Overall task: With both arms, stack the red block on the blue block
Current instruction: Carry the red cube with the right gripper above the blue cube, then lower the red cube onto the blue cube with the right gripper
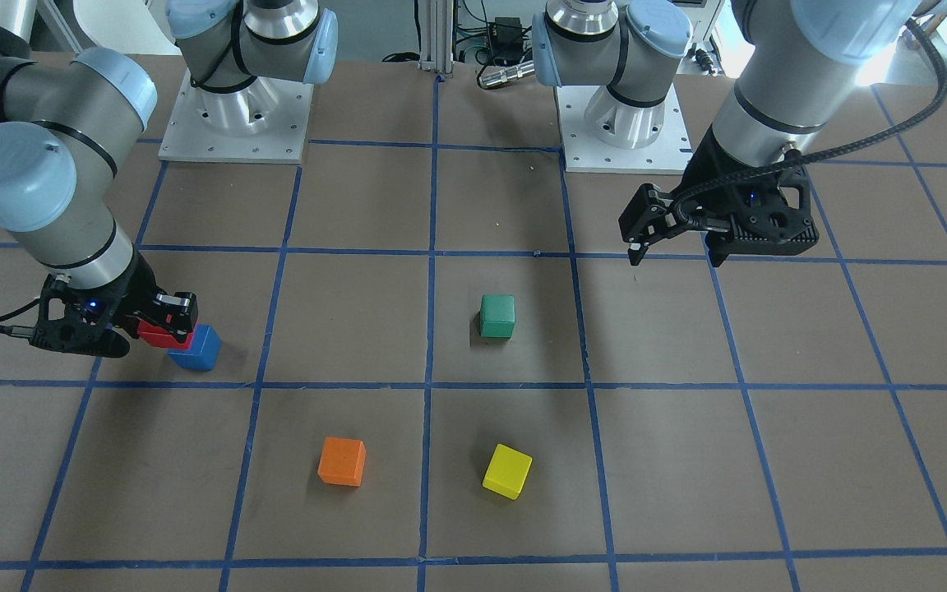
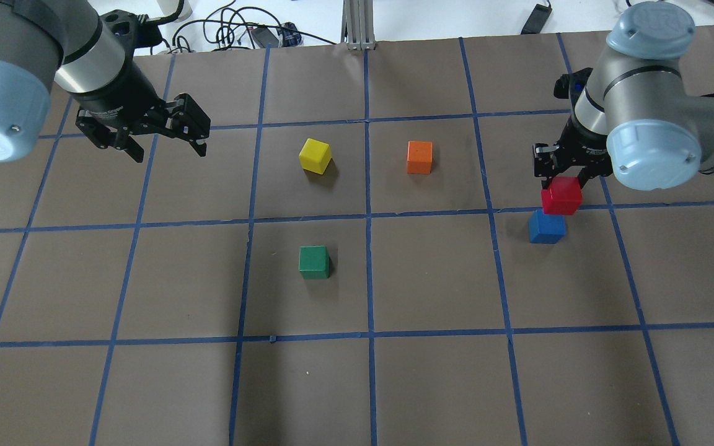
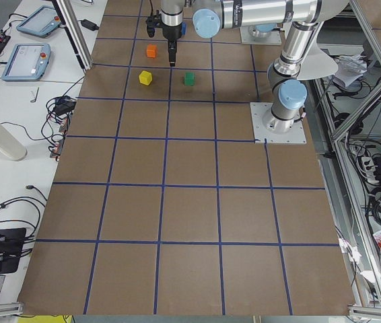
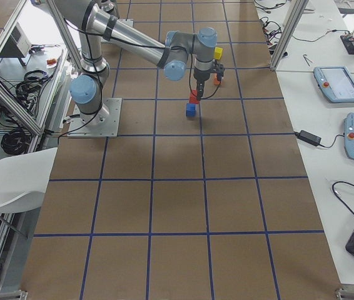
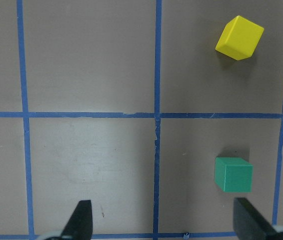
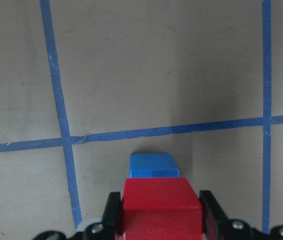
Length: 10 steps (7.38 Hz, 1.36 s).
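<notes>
My right gripper (image 2: 563,183) is shut on the red block (image 2: 561,196) and holds it in the air, just above and slightly beyond the blue block (image 2: 546,227), which sits on the table. In the right wrist view the red block (image 6: 160,207) sits between the fingers with the blue block (image 6: 152,165) partly hidden under it. In the front view the red block (image 1: 159,335) overlaps the blue block (image 1: 197,348). My left gripper (image 2: 168,144) is open and empty, raised over the far left of the table; its fingertips (image 5: 83,218) show in the left wrist view.
A green cube (image 2: 314,261) sits near the table's middle, a yellow cube (image 2: 315,155) and an orange cube (image 2: 419,157) beyond it. Blue tape lines grid the brown table (image 2: 431,384). Both arm bases stand at the robot's edge of the table (image 1: 235,115).
</notes>
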Each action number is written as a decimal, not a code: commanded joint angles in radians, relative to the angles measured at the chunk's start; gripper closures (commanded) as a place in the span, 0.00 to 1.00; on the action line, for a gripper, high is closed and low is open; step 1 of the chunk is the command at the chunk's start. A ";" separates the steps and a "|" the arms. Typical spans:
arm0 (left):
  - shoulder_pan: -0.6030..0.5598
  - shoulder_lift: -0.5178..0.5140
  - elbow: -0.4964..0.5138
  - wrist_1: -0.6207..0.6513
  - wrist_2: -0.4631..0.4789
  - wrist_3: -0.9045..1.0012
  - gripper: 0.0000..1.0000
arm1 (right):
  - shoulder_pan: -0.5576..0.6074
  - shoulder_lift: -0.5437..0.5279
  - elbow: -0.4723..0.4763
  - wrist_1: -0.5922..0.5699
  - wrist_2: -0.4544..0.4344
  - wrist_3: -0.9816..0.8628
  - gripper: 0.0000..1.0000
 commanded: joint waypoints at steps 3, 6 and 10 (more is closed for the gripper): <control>-0.002 -0.003 0.001 -0.003 0.002 0.004 0.00 | -0.024 0.006 0.030 -0.052 0.009 0.039 0.93; -0.002 -0.003 0.001 -0.005 0.002 0.011 0.00 | -0.027 -0.001 0.093 -0.101 0.012 0.083 0.93; -0.002 -0.002 -0.001 -0.005 0.002 0.012 0.00 | -0.027 0.003 0.095 -0.127 0.014 0.083 0.93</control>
